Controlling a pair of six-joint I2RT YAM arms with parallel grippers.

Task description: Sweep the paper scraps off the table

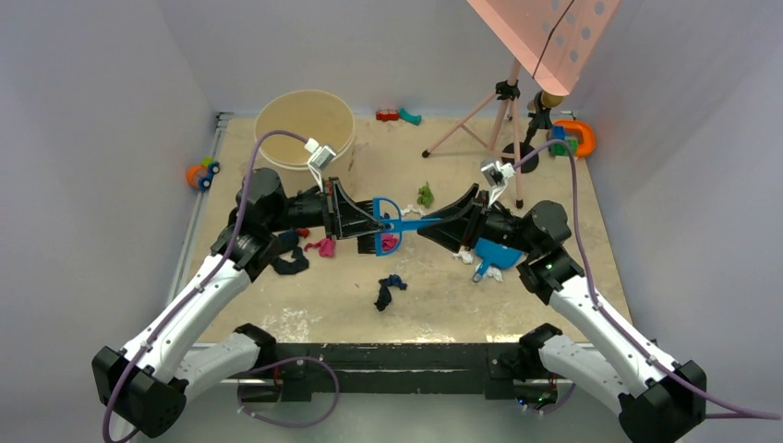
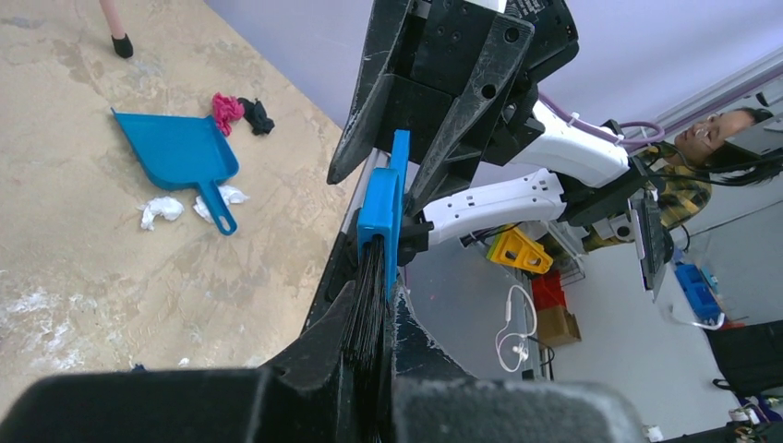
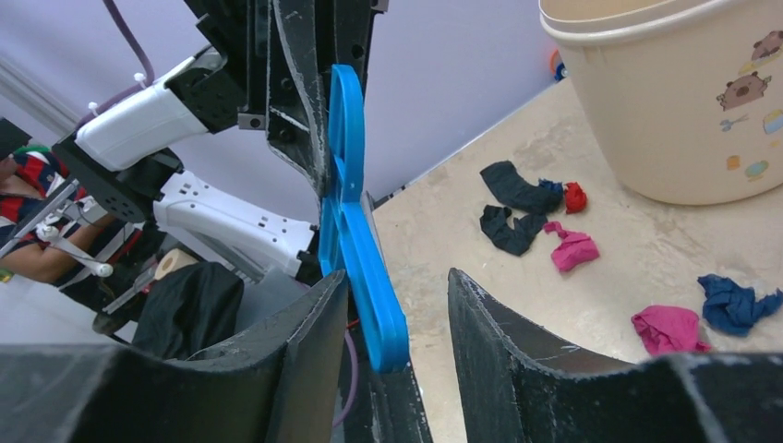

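My left gripper point(image 1: 355, 221) is shut on the black bristles of the blue hand brush point(image 1: 392, 224), held above the table point(image 1: 554, 203); the left wrist view shows the bristles pinched between its fingers point(image 2: 383, 300). The brush handle point(image 3: 355, 231) reaches into my right gripper point(image 1: 445, 224), whose jaws point(image 3: 402, 277) stand open around it, with the handle against one finger and a gap to the other. Cloth and paper scraps lie around: green point(image 1: 426, 195), pink point(image 1: 323, 246), dark blue point(image 1: 390, 291), white point(image 1: 464, 256). More show in the right wrist view, pink point(image 3: 572, 249) and magenta point(image 3: 669, 328).
A blue dustpan point(image 1: 499, 257) lies on the table under my right arm, also seen in the left wrist view point(image 2: 180, 152). A beige bucket point(image 1: 305, 125) stands at the back left. A tripod stand point(image 1: 508, 120) and toys point(image 1: 572, 138) are at the back right.
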